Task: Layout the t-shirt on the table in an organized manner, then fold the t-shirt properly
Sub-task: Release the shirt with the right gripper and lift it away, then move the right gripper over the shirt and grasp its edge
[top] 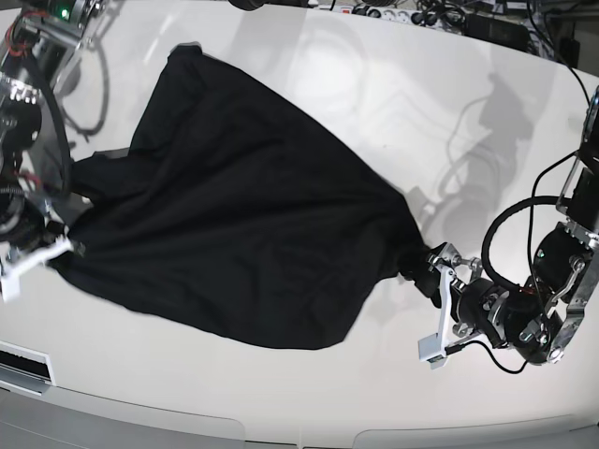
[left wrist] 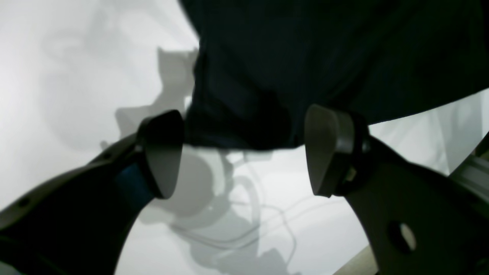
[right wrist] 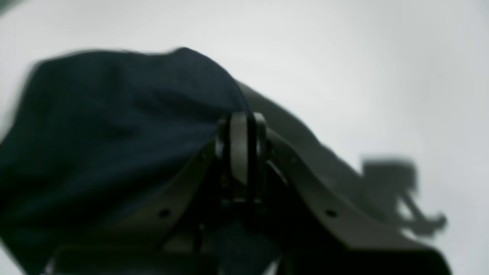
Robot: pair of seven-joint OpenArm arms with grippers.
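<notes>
- Black t-shirt (top: 239,201) spread across the glossy white worktop (top: 374,84), long axis running from about 10 o'clock to 4 o'clock in the base view; still rumpled, edges uneven, one end narrowed into a bunched point toward 4 o'clock.
- Right gripper (right wrist: 244,149) at the 9 o'clock edge of the cloth, jaws pressed together on a pinch of the t-shirt; fabric tented up over the closed pads in the right wrist view.
- Left gripper (left wrist: 244,152) at the 4 o'clock end, jaws spread wide, gripping nothing; bunched corner of the cloth lying just ahead of and between the two grey pads, not yet enclosed.
- Key relation: gathered tip of the shirt directly in front of the open left gripper, toward 10 o'clock from it; left arm plainly the nearer one to that end, right arm already anchored at the opposite side.
- Likely next: right gripper opening and letting the shirt fall loose onto the worktop, left gripper staying still and open.
- Material: soft, matte, limp knit with shallow folds; worktop smooth, hard, reflective, with a curved near edge.
- Risk, as judged: thin pinch slipping out under tension.
</notes>
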